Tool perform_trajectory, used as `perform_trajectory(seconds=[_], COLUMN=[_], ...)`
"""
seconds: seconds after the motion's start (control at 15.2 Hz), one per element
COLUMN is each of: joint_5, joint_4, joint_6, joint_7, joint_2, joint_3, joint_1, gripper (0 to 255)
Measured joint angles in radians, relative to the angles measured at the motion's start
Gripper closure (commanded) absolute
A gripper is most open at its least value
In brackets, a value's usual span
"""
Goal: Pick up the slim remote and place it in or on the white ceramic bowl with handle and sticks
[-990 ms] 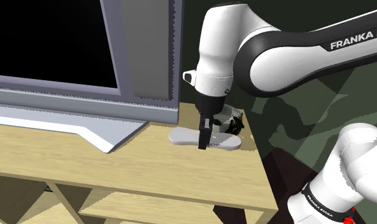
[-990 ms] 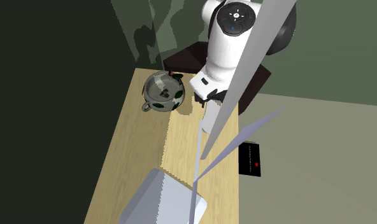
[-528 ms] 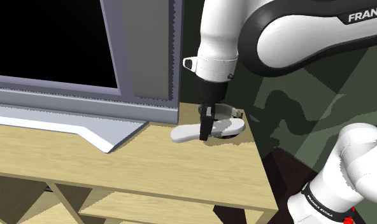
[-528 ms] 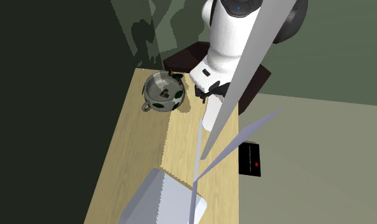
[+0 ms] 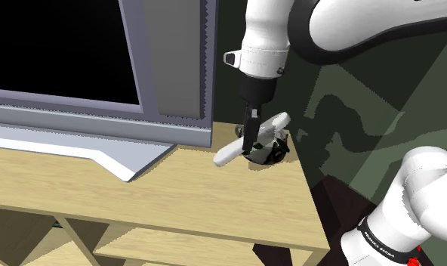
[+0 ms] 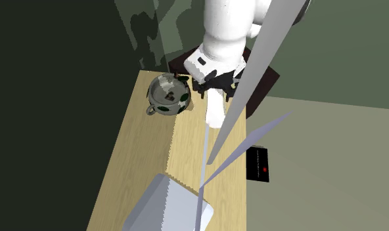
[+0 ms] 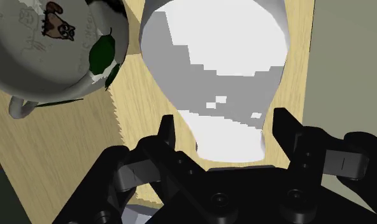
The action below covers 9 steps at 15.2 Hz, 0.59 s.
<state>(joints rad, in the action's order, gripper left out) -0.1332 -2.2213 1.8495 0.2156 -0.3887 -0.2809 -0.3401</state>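
I am watching the fingers (image 7: 167,130) clasping the slim remote (image 7: 227,70) across its width, one pressing on each side, so they are closed on it. The remote is hanging clear of the desk (image 5: 184,200), tilted, with one end riding higher than the other. The white bowl (image 7: 41,57) is standing on the desk just beside the fingers and below them, its loop handle (image 7: 16,109) pointing away from them. Green leaf shapes are sitting along its rim and a small brown figure is showing on its pale surface, but I cannot tell what is lying inside it. The fingers are hanging close to the desk's end, where the wooden top is stopping just past the bowl. In the other direction, bare wood is running from under the fingers toward the grey foot of the television (image 5: 78,53), whose tall panel edge is rising near them. A dark card (image 6: 260,164) is lying on the floor (image 6: 331,164) beyond the desk's long edge, well apart from the fingers.
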Motion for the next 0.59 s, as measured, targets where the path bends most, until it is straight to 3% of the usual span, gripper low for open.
perform_trajectory(seconds=[0.59], joint_5=[0.06], joint_4=[-0.016], joint_6=[-0.012], joint_7=[0.214], joint_2=[-0.015], joint_3=[0.16], joint_1=[0.087], gripper=[255])
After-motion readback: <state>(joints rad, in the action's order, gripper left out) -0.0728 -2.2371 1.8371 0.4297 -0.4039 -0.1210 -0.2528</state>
